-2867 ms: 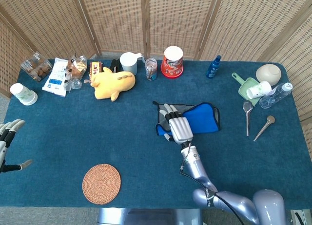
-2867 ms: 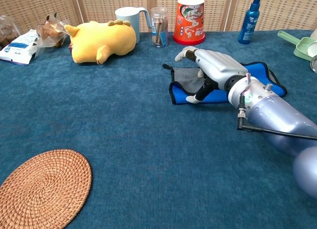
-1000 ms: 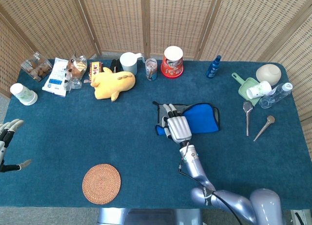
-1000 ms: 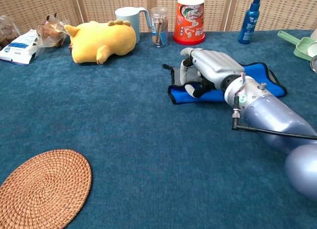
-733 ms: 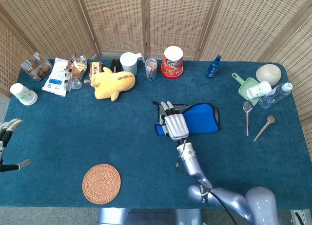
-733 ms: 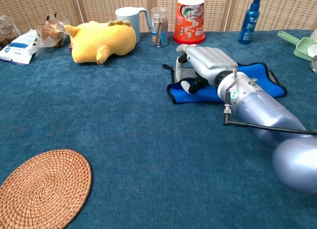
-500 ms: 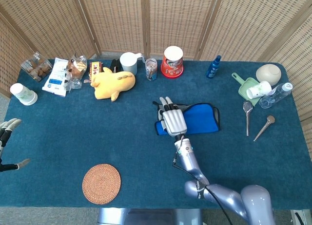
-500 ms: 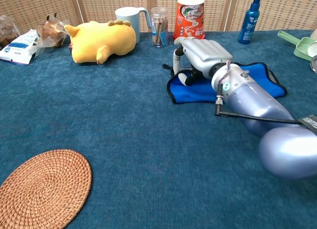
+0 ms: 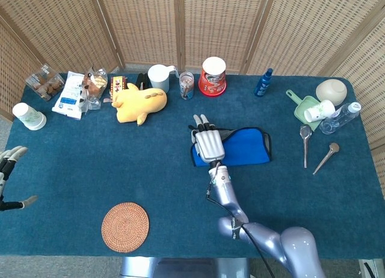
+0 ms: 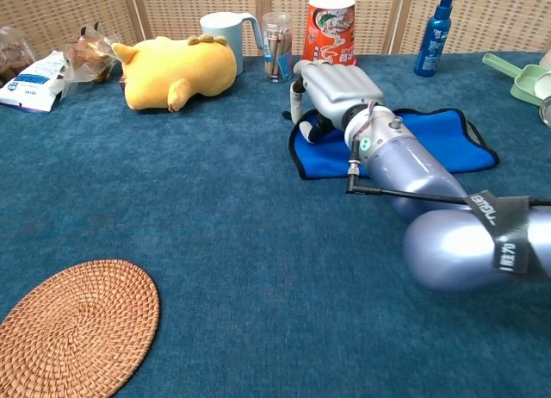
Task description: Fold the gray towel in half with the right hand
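**Mara:** Head view first. What differs from the earlier frames?

**Jon:** At the far left edge the left hand (image 9: 8,169) hovers well above the table (image 9: 90,163), fingers spread wide and holding nothing, much as before. The right hand (image 9: 207,142) has slid left and farther along the towel (image 9: 240,147). Earlier a gray patch showed at the towel's left end under the hand; now nearly all that shows is blue with a dark border, lying flat near the table's middle.

**Mara:** Does the right hand hold it?

**Jon:** In the chest view the right hand (image 10: 331,86) sits over the towel's (image 10: 413,144) left end with its fingers bent down to the cloth; whether they pinch the edge, I cannot tell.

**Mara:** Containers, left to right?

**Jon:** A paper cup (image 9: 28,116) at the far left, contents not visible. Along the far edge a white mug (image 9: 159,77), then a clear jar (image 10: 276,45) with sticks inside, then a red tub (image 9: 213,76). Right of those, a blue bottle (image 9: 263,82), and at the far right a green scoop tray (image 9: 304,109) with a small cup (image 9: 317,111) lying in it, beside a clear bottle (image 9: 340,117).
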Robot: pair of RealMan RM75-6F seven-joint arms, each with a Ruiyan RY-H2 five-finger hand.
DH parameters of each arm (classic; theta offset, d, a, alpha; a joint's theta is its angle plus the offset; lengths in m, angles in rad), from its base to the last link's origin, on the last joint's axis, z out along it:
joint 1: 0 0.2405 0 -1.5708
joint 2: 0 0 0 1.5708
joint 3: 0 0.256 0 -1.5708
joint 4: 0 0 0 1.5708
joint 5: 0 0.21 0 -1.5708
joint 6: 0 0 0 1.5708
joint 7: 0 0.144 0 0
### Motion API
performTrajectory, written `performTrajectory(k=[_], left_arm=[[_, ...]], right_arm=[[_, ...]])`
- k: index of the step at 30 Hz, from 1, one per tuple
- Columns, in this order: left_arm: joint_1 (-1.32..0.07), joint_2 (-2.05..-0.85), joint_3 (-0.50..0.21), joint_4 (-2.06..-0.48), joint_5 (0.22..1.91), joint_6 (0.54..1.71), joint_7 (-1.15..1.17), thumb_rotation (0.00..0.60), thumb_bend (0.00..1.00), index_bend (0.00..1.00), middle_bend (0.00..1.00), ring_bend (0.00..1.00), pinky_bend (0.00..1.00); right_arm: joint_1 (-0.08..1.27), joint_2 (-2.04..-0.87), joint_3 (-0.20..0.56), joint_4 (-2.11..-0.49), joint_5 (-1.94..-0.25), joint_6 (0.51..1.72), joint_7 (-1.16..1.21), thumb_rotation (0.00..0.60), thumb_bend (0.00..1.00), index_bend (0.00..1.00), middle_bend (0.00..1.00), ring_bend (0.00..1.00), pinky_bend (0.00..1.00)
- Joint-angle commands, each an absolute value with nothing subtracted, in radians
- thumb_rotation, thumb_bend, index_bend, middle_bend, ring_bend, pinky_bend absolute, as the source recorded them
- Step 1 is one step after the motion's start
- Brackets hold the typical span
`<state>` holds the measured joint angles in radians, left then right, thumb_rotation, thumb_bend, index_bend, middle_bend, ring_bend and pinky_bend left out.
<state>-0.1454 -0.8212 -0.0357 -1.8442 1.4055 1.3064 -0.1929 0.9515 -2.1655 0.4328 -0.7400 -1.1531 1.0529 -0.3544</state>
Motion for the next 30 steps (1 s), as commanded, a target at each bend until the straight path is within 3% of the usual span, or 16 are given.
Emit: performTrajectory(k=[1, 18, 20, 22, 25, 30], left_arm=[[-0.146, -0.821, -0.036, -1.843, 1.401, 1.304, -0.194, 0.600, 0.11, 0.00, 0.00, 0.00, 0.00], [-0.150, -0.822, -0.036, -1.844, 1.401, 1.296, -0.193, 0.600, 0.11, 0.00, 0.00, 0.00, 0.00], [-0.149, -0.822, -0.036, -1.844, 1.400, 1.297, -0.194, 0.600, 0.11, 0.00, 0.00, 0.00, 0.00], [-0.150, -0.821, -0.036, -1.842, 1.399, 1.295, -0.197, 0.600, 0.11, 0.00, 0.00, 0.00, 0.00], [-0.150, -0.821, -0.036, -1.841, 1.398, 1.294, -0.199, 0.600, 0.11, 0.00, 0.00, 0.00, 0.00], [-0.151, -0.821, -0.036, -1.840, 1.401, 1.294, -0.201, 0.600, 0.11, 0.00, 0.00, 0.00, 0.00]], right_arm=[[0.979, -2.191, 0.443, -0.696, -1.154, 1.047, -0.339, 0.600, 0.44, 0.58, 0.11, 0.03, 0.31], [1.049, -2.234, 0.468, -0.590, -1.147, 1.035, -0.336, 0.600, 0.42, 0.56, 0.11, 0.03, 0.31], [1.053, -2.240, 0.473, -0.578, -1.140, 1.032, -0.339, 0.600, 0.36, 0.47, 0.10, 0.03, 0.31], [1.055, -2.243, 0.475, -0.572, -1.133, 1.028, -0.345, 0.600, 0.17, 0.23, 0.06, 0.02, 0.31], [1.057, -2.241, 0.476, -0.574, -1.131, 1.029, -0.348, 0.600, 0.00, 0.01, 0.02, 0.01, 0.31], [1.055, -2.231, 0.482, -0.594, -1.128, 1.044, -0.350, 0.600, 0.00, 0.00, 0.00, 0.00, 0.31]])
